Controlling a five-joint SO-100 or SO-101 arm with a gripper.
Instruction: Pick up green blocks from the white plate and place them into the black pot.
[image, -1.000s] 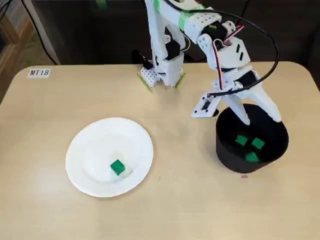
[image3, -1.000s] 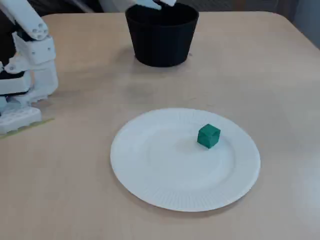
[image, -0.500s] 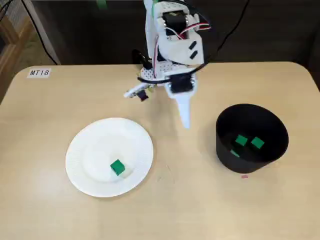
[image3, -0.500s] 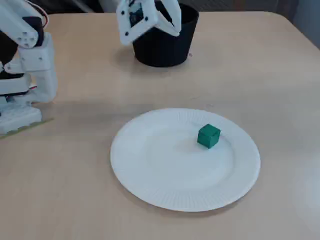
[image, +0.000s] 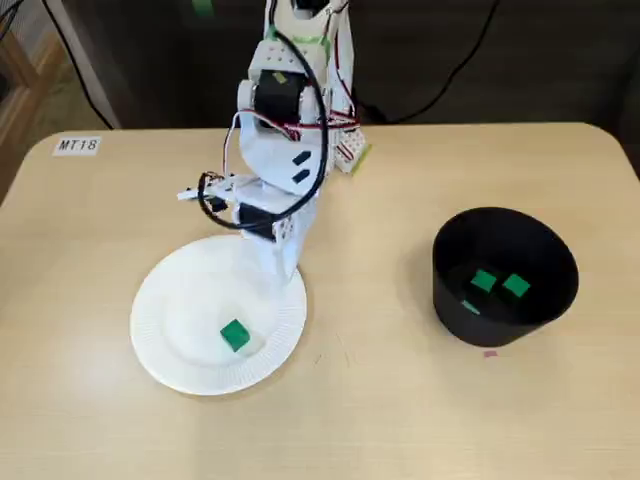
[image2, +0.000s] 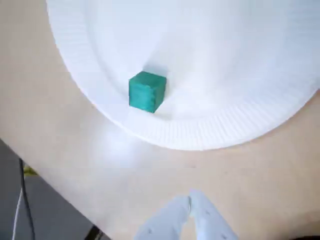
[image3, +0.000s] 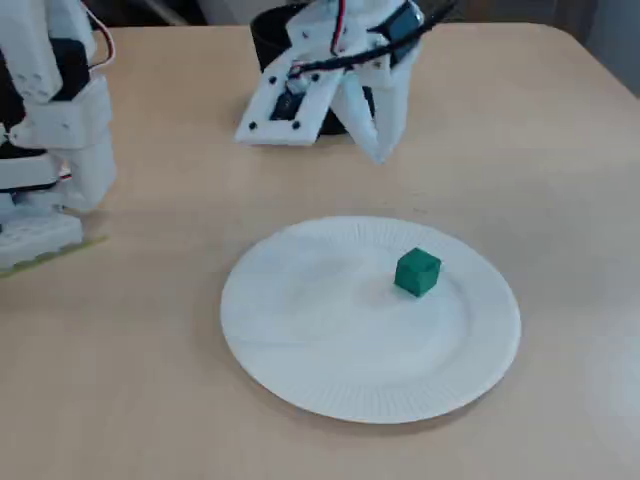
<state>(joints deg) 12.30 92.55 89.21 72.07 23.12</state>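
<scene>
Gripper (image: 288, 270), fingers pressed together and empty, hangs over the white plate (image: 150, 300) rim at 2 o'clock, staged to approach the green block (image: 234, 335) at 6 o'clock.

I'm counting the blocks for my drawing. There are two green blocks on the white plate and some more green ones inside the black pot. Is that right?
Not quite. Only one green block sits on the white plate, not two; the wrist view shows it alone there. The rest is right: a fixed view shows more green blocks inside the black pot.
</scene>
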